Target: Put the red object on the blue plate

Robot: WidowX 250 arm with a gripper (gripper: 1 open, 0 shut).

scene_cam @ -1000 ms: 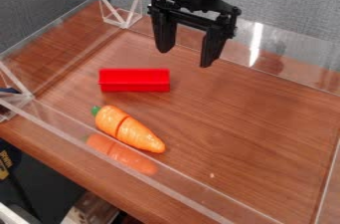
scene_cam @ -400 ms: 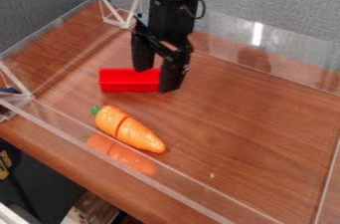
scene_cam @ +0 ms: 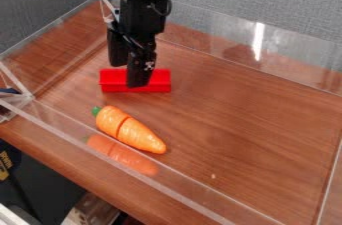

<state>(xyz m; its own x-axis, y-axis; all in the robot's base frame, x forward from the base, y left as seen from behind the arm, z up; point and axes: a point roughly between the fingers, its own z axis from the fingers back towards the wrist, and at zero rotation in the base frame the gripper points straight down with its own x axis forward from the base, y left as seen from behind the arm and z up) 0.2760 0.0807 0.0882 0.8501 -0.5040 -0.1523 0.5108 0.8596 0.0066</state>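
I am viewing the gripper over the red object, a bar-shaped block lying lengthwise left to right on the wooden table, on its left side. The orange carrot is lying nearer to me, just apart from the block. I am not seeing the blue plate in this view.

Tool state: the fingers are standing apart, pointing down, and are overlapping the block in my view. I cannot tell whether either finger is touching it. I am reading no grip on it.

Handling: I am judging the block to be light and stiff, with flat faces that should take a firm pinch without denting. Its surface is looking smooth, so a shallow hold may slip.

Grasp point: I am aiming for the middle of its length, one finger on the near long face and one on the far, set low. Gripping toward either end is risking a tilt during the lift. If the fingers are lining up along the length, a wrist turn is needed before closing.
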